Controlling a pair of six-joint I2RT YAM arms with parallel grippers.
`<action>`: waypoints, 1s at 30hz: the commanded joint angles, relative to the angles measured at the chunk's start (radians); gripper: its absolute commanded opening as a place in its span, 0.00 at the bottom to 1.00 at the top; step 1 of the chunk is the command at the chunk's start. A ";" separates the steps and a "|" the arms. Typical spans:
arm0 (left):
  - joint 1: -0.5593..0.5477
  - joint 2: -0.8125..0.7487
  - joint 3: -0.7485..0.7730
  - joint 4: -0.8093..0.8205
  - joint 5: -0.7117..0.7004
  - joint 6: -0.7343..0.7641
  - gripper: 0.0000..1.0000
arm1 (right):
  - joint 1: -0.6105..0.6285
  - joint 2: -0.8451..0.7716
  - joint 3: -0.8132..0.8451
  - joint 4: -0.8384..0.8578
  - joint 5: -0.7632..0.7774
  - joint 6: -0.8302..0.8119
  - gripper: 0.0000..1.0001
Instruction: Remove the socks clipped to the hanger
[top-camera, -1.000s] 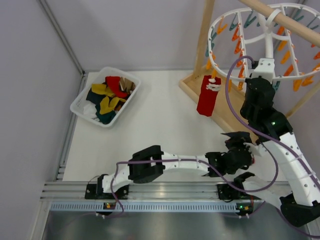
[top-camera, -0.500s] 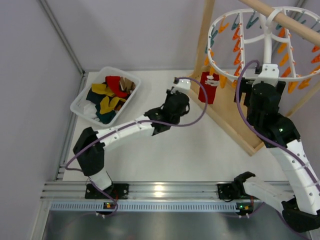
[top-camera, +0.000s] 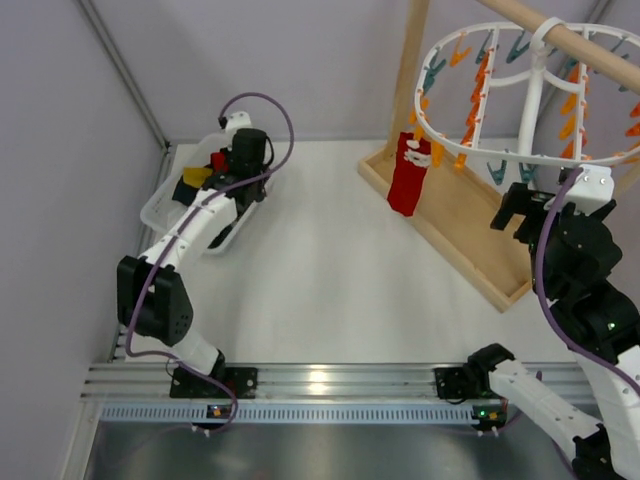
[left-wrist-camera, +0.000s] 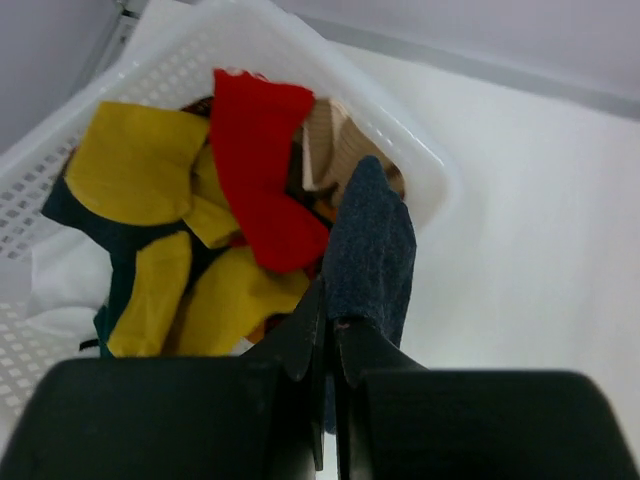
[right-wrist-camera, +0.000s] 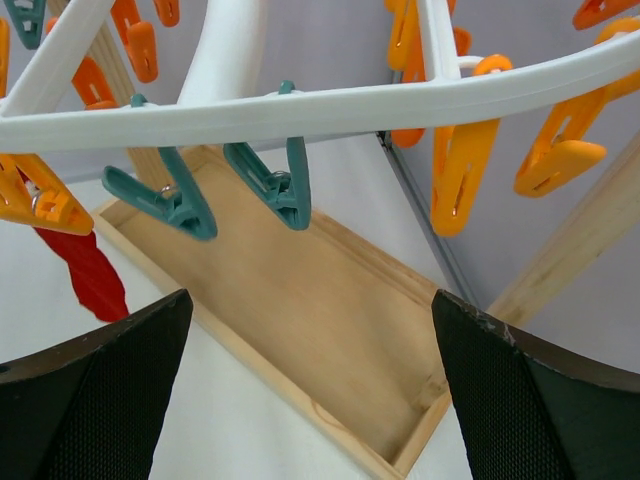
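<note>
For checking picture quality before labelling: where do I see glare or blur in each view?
Top external: sharp, glare on the metal rail. Left wrist: left gripper dark and soft near the lens, navy sock clear. Right wrist: right gripper dark at the corners, teal clips sharp.

White arm links (top-camera: 195, 228), black joints (top-camera: 150, 305), purple cables (top-camera: 262, 96).

A robot lab cell: bare grey walls (top-camera: 60, 120), white table (top-camera: 320, 280), arms (top-camera: 195, 230) bolted to an aluminium rail (top-camera: 330, 382).
</note>
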 joint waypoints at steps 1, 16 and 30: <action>0.121 0.029 0.096 -0.020 0.090 -0.089 0.00 | -0.007 -0.004 -0.026 0.044 -0.048 -0.003 0.99; 0.279 0.134 0.124 -0.027 0.404 -0.175 0.98 | -0.006 0.008 -0.033 0.043 -0.091 0.003 0.99; -0.032 -0.031 0.036 0.100 0.885 -0.074 0.98 | -0.007 -0.123 -0.125 0.024 -0.252 0.092 0.99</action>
